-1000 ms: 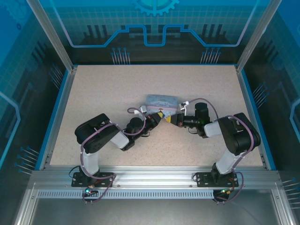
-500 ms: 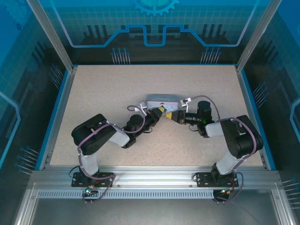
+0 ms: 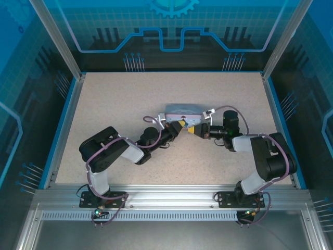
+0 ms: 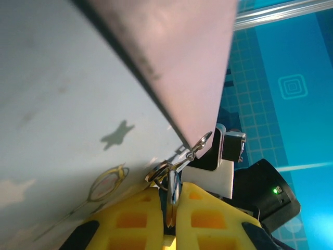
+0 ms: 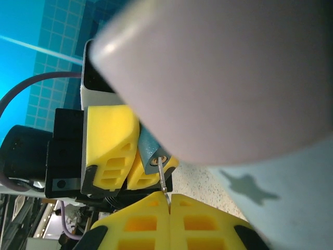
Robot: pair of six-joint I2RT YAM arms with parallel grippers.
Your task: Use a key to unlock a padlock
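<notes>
Though tiny from above, readable close up from the right wrist view. Left gripper (image 4: 171, 191) fingers together, clamped on the padlock (image 5: 149, 150): teal body pinched between yellow pads, keyhole end turned toward the other arm. Right gripper (image 5: 169, 200) fully closed, pinching the key (image 5: 164, 181) by its head, thin blade poking out past the fingertips.

Key relation: padlock straight ahead of the right fingertips, just beyond the key blade. Key tip at the keyhole face, touching or nearly so. Cannot tell whether already seated inside. Key long axis roughly in line with the right fingers, aimed at the padlock's end face. Padlock body tilted somewhat off that line, so probably not quite coaxial.

Seen from the top view, both grippers nose to nose, just in front of the tin box (image 3: 182, 110), near mid table (image 3: 114, 104). Height above the table not readable.

Left wrist view: thin metal loops and wire just past the yellow fingertips, right beside the tin lid edge. Too blurred to sort shackle from ring.

Likely step: insertion, not yet the turn. Needs a small push along the blade axis from the right arm, with the left arm as a steady holder. Risk: blade skating off the keyhole face if the tilt goes uncorrected.
</notes>
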